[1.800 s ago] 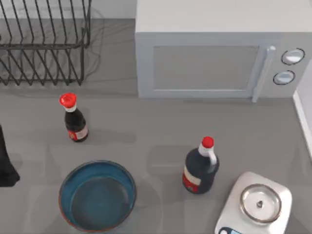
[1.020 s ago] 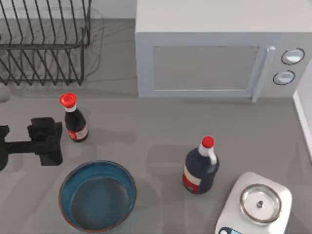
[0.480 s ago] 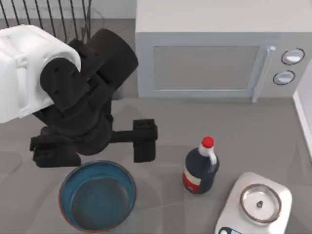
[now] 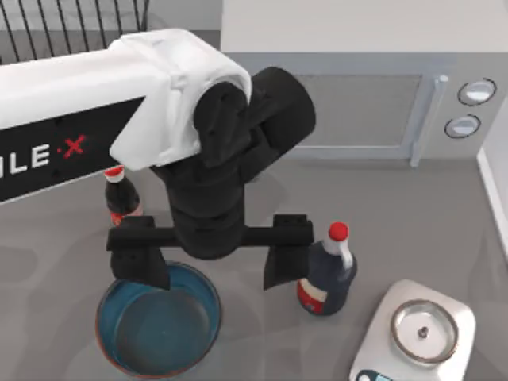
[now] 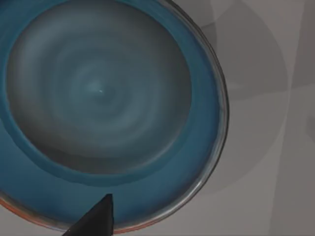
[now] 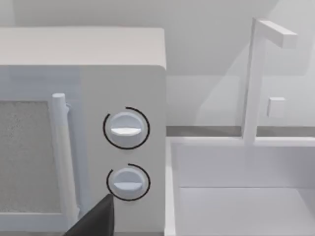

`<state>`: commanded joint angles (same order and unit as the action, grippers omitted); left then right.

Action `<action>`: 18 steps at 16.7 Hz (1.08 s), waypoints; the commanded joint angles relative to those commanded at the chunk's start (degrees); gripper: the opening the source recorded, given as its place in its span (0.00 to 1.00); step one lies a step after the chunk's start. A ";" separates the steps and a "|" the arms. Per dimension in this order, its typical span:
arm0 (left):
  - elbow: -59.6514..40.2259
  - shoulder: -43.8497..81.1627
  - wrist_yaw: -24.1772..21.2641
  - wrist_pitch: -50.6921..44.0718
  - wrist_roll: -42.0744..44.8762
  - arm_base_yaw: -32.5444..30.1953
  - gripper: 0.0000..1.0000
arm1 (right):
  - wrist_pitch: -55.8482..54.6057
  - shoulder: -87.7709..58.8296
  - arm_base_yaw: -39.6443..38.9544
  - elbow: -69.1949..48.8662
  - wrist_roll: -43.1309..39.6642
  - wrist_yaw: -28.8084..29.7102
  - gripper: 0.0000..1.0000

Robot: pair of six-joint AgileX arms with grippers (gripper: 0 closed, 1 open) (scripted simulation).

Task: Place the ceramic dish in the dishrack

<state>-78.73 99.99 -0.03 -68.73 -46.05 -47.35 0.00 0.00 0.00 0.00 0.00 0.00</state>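
Observation:
The ceramic dish (image 4: pixel 159 329), teal-blue inside with a reddish-brown rim, sits upright on the table near the front left. My left gripper (image 4: pixel 213 274) hangs open just above its far edge, pointing down. One finger (image 4: pixel 141 258) overlaps the dish's far-left rim; the other finger (image 4: pixel 284 255) is off to the right, next to the large bottle. In the left wrist view the dish (image 5: pixel 98 93) lies close below, with one dark fingertip (image 5: pixel 96 222) over its rim. The dishrack (image 4: pixel 48 28) stands at the back left, largely covered by my left arm. My right arm stays parked.
A large dark sauce bottle (image 4: pixel 327 278) stands right of the dish. A smaller one (image 4: pixel 119 202) is partly hidden under my arm. A grey microwave (image 4: pixel 365 103) fills the back right, and a steel-topped scale (image 4: pixel 419 332) sits front right. The right wrist view faces the microwave's knobs (image 6: pixel 125 129).
My left arm has swung in from the left edge, across the table to the right and forward. Its open gripper now hangs over the dish's far rim. The dish and bottles have not moved.

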 joint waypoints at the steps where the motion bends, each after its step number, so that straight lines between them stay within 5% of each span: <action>1: 0.00 0.00 0.00 0.00 0.00 0.00 1.00 | 0.00 0.00 0.00 0.00 0.00 0.00 1.00; 18: 15.25 6.98 -0.03 22.24 0.29 0.18 1.00 | 0.00 0.00 0.00 0.00 0.00 0.00 1.00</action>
<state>-63.48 106.97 -0.05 -46.50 -45.76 -47.17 0.00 0.00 0.00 0.00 0.00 0.00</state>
